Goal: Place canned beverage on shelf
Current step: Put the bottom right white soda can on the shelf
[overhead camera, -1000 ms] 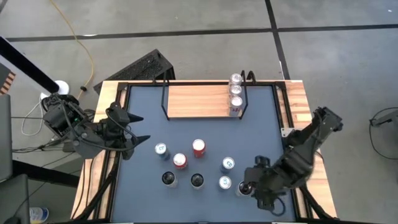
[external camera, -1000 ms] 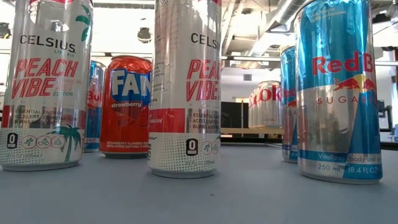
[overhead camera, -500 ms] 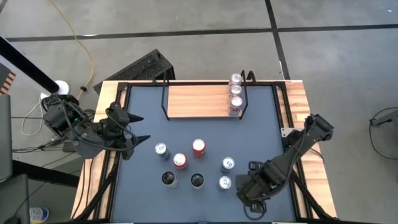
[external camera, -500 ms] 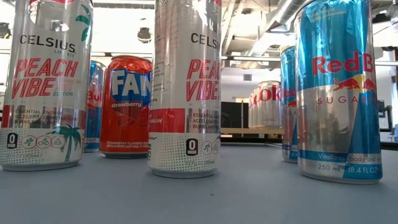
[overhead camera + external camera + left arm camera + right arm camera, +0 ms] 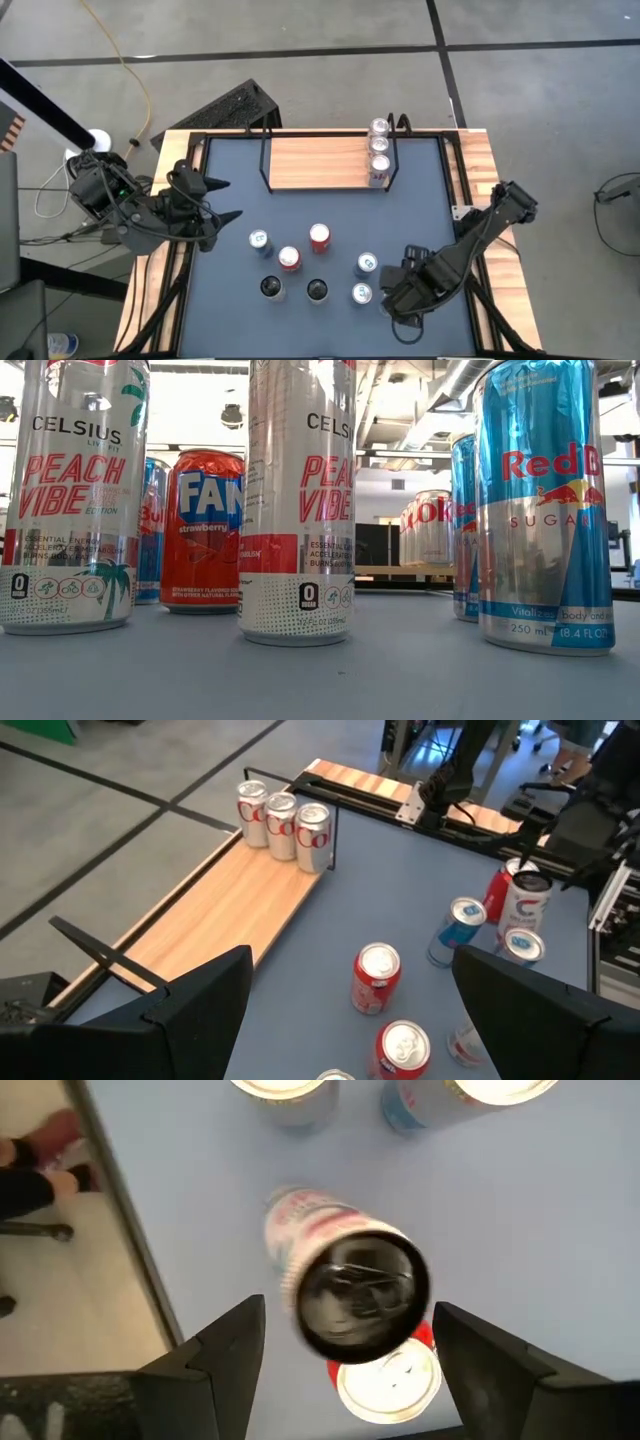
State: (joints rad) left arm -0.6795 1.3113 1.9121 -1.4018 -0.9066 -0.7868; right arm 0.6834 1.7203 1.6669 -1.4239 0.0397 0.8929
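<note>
The shelf [image 5: 315, 162], a light-wood board with black wire ends, lies at the table's far side and carries three silver cans [image 5: 378, 150] at its right end; it also shows in the left wrist view [image 5: 230, 910]. Several cans stand on the dark table top near the front. My right gripper [image 5: 390, 297] is open at the near right, pointing down. Its fingers stand on either side of a white-and-pink can with a dark lid [image 5: 355, 1295]. A red-rimmed can [image 5: 390, 1372] stands right beside it. My left gripper [image 5: 228, 200] is open and empty at the table's left edge.
Two blue cans [image 5: 366, 263] [image 5: 361, 293] stand just left of my right gripper. Two red cans [image 5: 319, 236] [image 5: 289, 258], another blue can [image 5: 258, 238] and two dark-lidded cans [image 5: 271, 287] [image 5: 316, 290] stand mid-table. Most of the shelf board is bare.
My right gripper has moved down, over the can at the near right, and its fingers now stand on either side of that can. The cans have not moved.
</note>
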